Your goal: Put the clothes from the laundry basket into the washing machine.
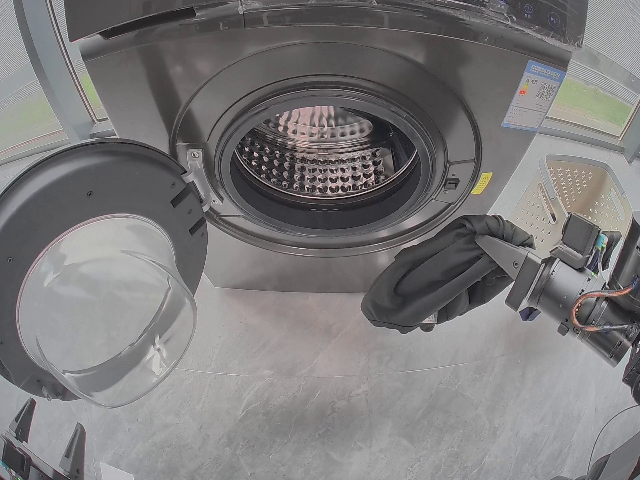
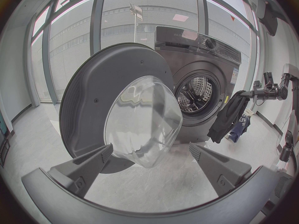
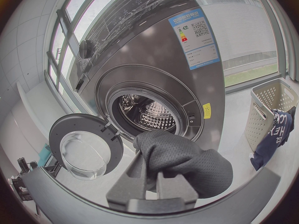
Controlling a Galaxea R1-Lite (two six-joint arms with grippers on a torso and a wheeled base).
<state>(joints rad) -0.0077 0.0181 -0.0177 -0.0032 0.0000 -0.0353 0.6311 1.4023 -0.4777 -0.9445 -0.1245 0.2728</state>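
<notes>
Fingers of my right gripper (image 1: pixel 487 243) clamp a black garment (image 1: pixel 433 278) just beside the washing machine (image 1: pixel 327 55)'s opening; my left gripper (image 2: pixel 149 151) gapes wide, facing its open door (image 2: pixel 93 94).

Ref: washing machine (image 1: pixel 327 55).
- Door (image 1: pixel 100 188): swung open, left of machine front.
- Laundry basket (image 1: pixel 580 188): on floor (image 1: pixel 320 381), right of machine.
- Held garment (image 1: pixel 433 275): in right gripper (image 1: pixel 493 247), in front of machine, lower right of drum opening (image 1: pixel 327 155).
- 2nd garment (image 3: pixel 274 134): draped over basket rim.
- Left gripper (image 2: pixel 150 146): in front of door.
</notes>
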